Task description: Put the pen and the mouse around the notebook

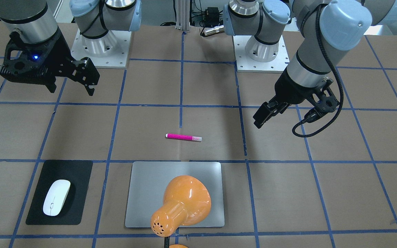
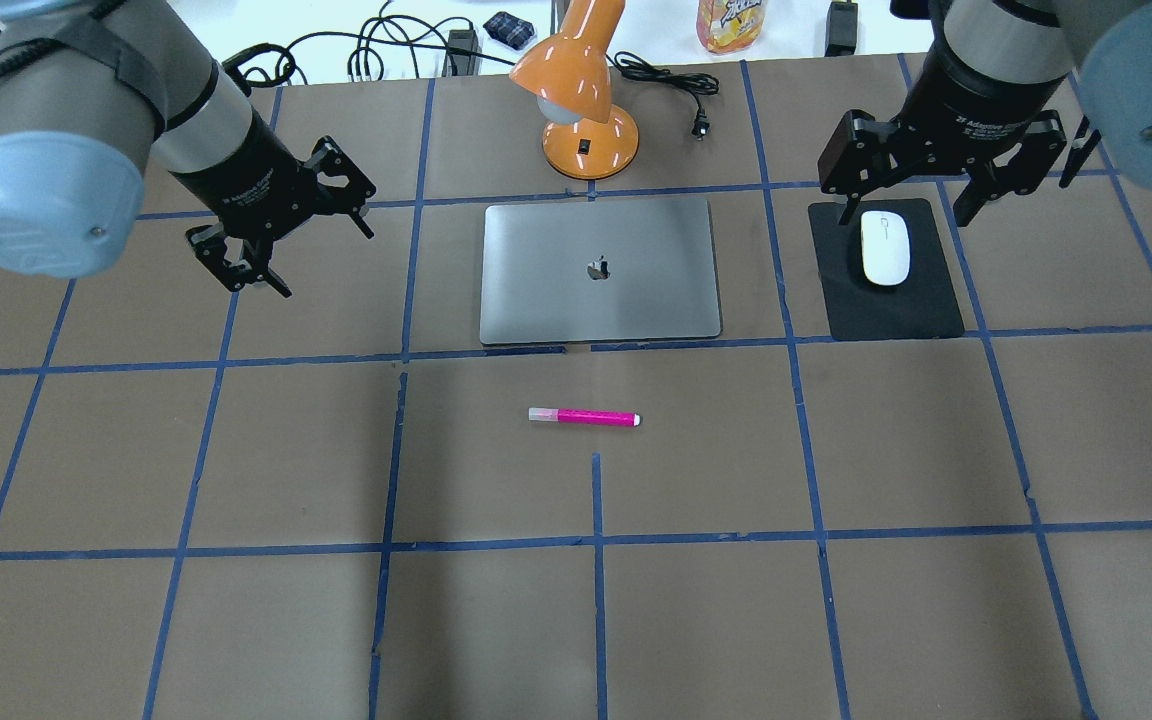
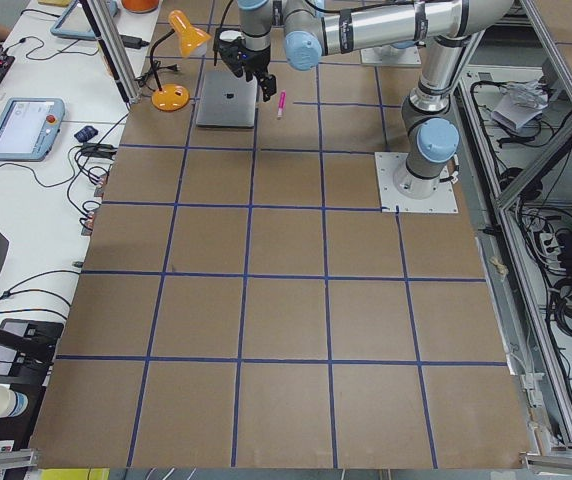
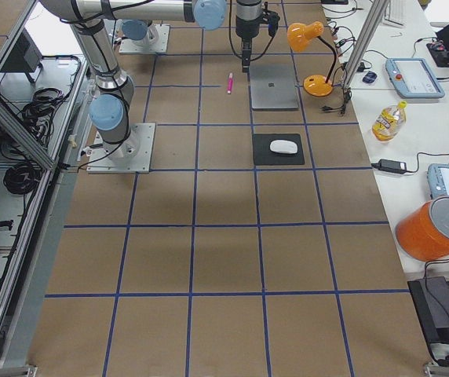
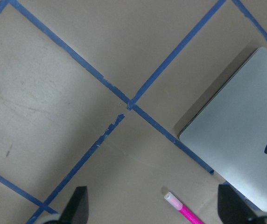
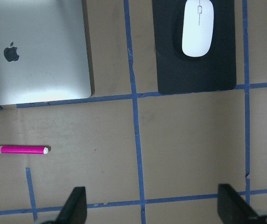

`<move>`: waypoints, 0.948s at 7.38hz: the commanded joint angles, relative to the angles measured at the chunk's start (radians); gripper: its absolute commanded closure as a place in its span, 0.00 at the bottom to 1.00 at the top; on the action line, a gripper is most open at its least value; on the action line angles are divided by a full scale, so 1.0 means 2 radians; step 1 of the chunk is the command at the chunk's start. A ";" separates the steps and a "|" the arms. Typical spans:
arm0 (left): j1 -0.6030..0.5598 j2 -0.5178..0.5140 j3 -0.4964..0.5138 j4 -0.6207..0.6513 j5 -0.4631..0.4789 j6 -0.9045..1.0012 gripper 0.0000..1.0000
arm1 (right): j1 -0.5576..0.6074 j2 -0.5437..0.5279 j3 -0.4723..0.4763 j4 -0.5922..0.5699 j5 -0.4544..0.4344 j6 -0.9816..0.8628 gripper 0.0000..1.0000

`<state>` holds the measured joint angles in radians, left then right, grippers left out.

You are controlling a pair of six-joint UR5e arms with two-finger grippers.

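The pink pen [image 2: 584,416] lies flat on the brown table, a short way on the robot's side of the silver notebook [image 2: 599,268]. The white mouse [image 2: 885,247] rests on a black mat [image 2: 896,310] to the notebook's right. My left gripper [image 2: 326,263] hangs open and empty above the table, left of the notebook; its wrist view shows the pen [image 5: 185,212] and the notebook's corner [image 5: 245,140]. On the robot's side of the mat my right gripper [image 2: 906,215] is open and empty, with the mouse [image 6: 198,27] and the pen [image 6: 16,150] both below it.
An orange desk lamp [image 2: 586,100] stands just beyond the notebook, and its shade [image 1: 184,199] overhangs the lid in the front view. Cables and a bottle [image 2: 731,25] lie past the far edge. Blue tape lines grid the table.
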<state>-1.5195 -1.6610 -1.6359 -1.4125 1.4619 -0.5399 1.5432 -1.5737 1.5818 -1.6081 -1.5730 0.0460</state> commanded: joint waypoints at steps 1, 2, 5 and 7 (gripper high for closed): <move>-0.004 -0.012 0.046 -0.050 0.008 0.095 0.02 | 0.000 0.000 0.001 0.001 0.000 -0.001 0.00; -0.020 -0.012 0.050 -0.049 0.050 0.145 0.00 | 0.000 -0.001 0.002 0.001 0.000 0.000 0.00; -0.040 -0.002 0.051 -0.057 0.077 0.249 0.00 | 0.000 0.001 0.001 0.000 0.001 0.000 0.00; -0.038 0.007 0.052 -0.068 0.079 0.322 0.00 | 0.001 -0.002 0.004 0.001 0.000 0.000 0.00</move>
<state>-1.5988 -1.6552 -1.5364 -1.5355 1.6137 0.0055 1.5441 -1.5745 1.5866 -1.6071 -1.5714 0.0460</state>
